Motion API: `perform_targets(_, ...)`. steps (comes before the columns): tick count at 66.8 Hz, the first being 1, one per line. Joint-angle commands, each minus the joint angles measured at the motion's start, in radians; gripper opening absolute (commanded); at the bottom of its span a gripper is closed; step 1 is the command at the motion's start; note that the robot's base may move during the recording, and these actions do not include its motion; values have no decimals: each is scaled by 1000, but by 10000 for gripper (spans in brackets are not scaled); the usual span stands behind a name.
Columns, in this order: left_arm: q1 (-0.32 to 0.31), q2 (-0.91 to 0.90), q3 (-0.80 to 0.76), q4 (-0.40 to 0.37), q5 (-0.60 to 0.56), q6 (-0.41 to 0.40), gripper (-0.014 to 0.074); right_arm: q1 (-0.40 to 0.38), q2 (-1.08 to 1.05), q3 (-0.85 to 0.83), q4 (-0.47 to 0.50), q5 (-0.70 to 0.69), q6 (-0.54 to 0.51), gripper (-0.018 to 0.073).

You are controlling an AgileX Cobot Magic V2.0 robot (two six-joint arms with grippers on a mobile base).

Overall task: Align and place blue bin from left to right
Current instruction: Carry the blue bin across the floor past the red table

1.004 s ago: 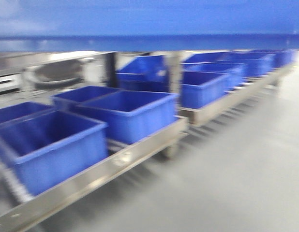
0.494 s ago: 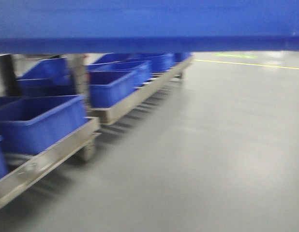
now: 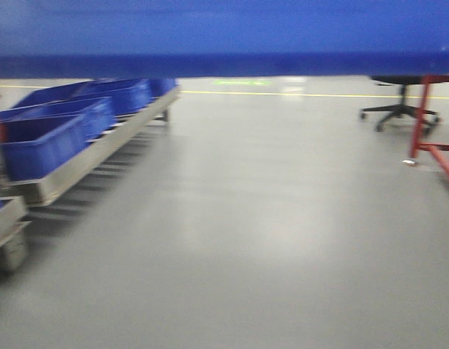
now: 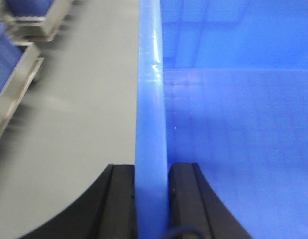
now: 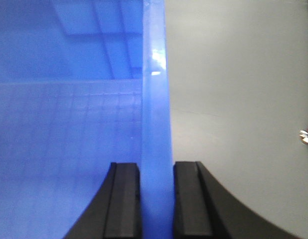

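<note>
The blue bin (image 3: 224, 33) fills the top band of the front view as a wide smooth blue wall, carried above the floor. In the left wrist view my left gripper (image 4: 152, 172) is shut on the bin's left rim (image 4: 152, 99), one black finger (image 4: 121, 199) outside and the other inside the bin. My right gripper (image 5: 156, 169) is shut on the right rim (image 5: 155, 99) in the right wrist view, again with a finger (image 5: 191, 199) on each side. The bin's ribbed inside (image 5: 64, 139) shows empty.
A steel trolley (image 3: 79, 163) with several other blue crates (image 3: 46, 142) runs along the left of the grey floor (image 3: 268, 233). A red metal frame (image 3: 428, 138) and a black office chair base (image 3: 399, 113) stand at the right. A yellow floor line (image 3: 319, 94) crosses far back.
The view has swung to the right: the trolleys with crates slid from centre to the far left, and the red frame and chair came into sight. Both grippers keep the bin.
</note>
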Motion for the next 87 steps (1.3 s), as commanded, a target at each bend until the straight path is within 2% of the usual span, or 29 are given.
perform_targets(1, -11, -9, -11, 31, -71, -7, -111, 8, -16, -10, -32, -78, -3, -78)
perform_targets(87, -11, -9, -11, 38, -71, -7, -111, 8, -16, -10, -32, -78, -3, -78)
